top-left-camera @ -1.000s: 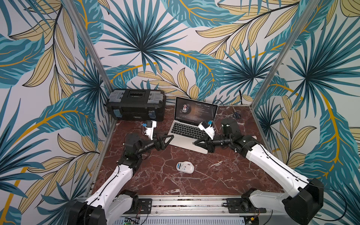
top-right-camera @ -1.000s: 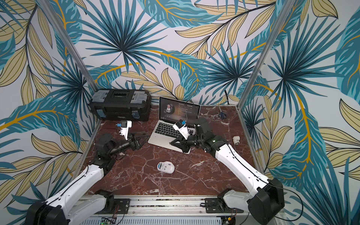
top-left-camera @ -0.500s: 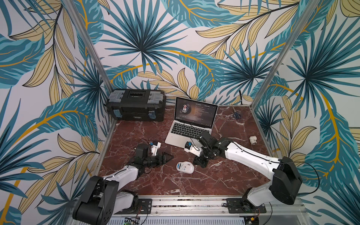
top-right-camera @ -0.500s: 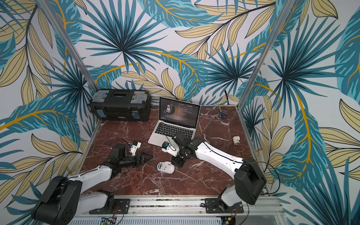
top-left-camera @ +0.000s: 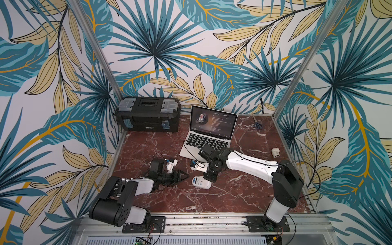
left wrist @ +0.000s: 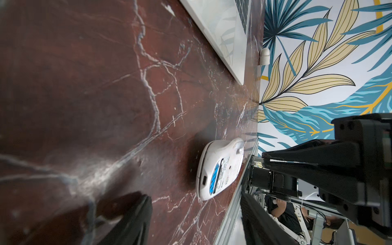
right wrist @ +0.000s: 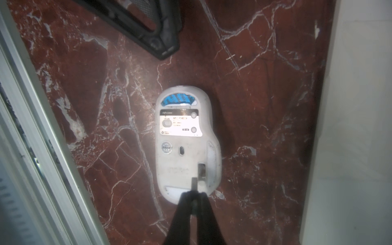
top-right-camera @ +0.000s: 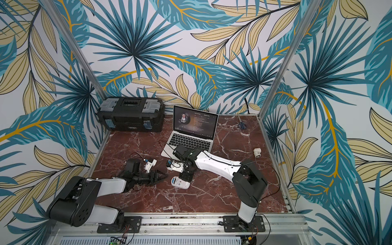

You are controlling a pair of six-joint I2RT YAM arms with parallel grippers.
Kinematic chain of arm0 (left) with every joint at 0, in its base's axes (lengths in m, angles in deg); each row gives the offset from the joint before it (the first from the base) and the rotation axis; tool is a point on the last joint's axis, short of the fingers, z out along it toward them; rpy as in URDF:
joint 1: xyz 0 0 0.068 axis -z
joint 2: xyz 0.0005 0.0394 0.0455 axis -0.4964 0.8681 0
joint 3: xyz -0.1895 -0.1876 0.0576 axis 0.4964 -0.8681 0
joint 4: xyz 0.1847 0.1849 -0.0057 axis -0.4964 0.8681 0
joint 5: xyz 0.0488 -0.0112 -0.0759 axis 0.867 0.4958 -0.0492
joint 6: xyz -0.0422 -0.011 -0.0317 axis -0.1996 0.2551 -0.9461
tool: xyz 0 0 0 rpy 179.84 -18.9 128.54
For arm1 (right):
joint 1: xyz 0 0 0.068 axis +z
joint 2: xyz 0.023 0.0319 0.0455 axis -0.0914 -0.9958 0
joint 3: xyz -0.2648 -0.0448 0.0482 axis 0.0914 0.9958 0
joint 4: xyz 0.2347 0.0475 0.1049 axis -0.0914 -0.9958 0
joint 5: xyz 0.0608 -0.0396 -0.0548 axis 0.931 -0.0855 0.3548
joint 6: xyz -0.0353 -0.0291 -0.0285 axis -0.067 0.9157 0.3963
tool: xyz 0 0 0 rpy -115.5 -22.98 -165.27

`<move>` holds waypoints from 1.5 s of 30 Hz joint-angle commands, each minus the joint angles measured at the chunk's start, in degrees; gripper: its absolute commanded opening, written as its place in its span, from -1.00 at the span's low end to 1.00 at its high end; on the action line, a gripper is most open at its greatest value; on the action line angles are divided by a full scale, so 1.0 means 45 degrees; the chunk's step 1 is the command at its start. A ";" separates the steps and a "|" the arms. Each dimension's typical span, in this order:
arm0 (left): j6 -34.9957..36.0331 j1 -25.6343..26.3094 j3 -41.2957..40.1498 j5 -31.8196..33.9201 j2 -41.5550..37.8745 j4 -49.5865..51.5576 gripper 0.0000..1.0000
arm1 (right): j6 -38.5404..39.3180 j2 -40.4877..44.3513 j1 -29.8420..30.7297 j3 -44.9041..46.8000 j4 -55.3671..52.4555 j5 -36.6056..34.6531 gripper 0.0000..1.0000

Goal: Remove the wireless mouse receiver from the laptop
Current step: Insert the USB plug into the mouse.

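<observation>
1. Front edge: ribbed aluminium rail [top-left-camera: 201,220] carries both arm bases. The table [top-left-camera: 233,191] is glossy red-brown marble w/ white veins.

2. Left gripper [top-left-camera: 182,176]: lies low, nearly flat to the marble, tips aimed at the mouse. The black tapered fingers [left wrist: 131,214] stand partly apart w/ a clear gap. Nothing is between them and nothing is touched.

3. Mouse [right wrist: 182,148]: white matte plastic, rounded oval, scuffed, lying underside up. It has a label panel, a blue patch at one end and a narrow rectangular slot [right wrist: 201,169] near the other.

4. Right gripper [right wrist: 194,196]: points straight down over the mouse. The black wedge-shaped fingers are pressed together on the receiver [right wrist: 194,183], a small flat grey metal tab. The receiver is clear of the laptop, its free end just beside the slot – contact w/ the mouse can't be told.

5. Laptop [top-left-camera: 210,135]: thin silver metal shell, black keys, lid open, dark screen w/ a round picture and text lines. It sits rear-centre on the table, beyond the right wrist.

6. Rear left: black ribbed-plastic toolbox [top-left-camera: 148,115], grey lid trays, blue latches – against the leaf-print wall.
</observation>
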 commanded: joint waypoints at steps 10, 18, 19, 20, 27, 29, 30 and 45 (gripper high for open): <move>0.0275 0.0100 -0.0436 -0.0439 0.1124 -0.0989 0.31 | 0.0459 -0.0668 0.0054 -0.0263 -0.0121 -0.0415 -1.00; 0.0138 0.0352 -0.0339 -0.0304 0.1426 -0.1293 0.30 | 0.0480 -0.0636 0.0055 0.0046 0.0374 -0.0407 -1.00; 0.0089 0.0402 -0.0320 -0.0310 0.1496 -0.1366 0.30 | 0.0493 -0.0672 0.0058 0.0046 0.0391 -0.0430 -1.00; 0.0027 0.0480 -0.0295 -0.0334 0.1549 -0.1446 0.29 | 0.0511 -0.0706 0.0051 0.0047 0.0411 -0.0460 -1.00; -0.0079 0.0842 -0.0173 -0.0302 0.1788 -0.1601 0.25 | 0.0492 -0.0797 0.0053 0.0287 0.0508 -0.0344 -1.00; -0.0060 0.0849 -0.0190 -0.0305 0.1814 -0.1613 0.24 | 0.0469 -0.0716 0.0063 0.0392 0.0542 -0.0326 -1.00; -0.0054 0.0862 -0.0193 -0.0267 0.1845 -0.1596 0.24 | 0.0468 -0.0663 0.0066 0.0459 0.0563 -0.0325 -1.00; -0.0366 0.0949 -0.0173 -0.0339 0.1808 -0.1926 0.14 | 0.0418 -0.0594 0.0053 0.0901 0.0553 -0.0706 -1.00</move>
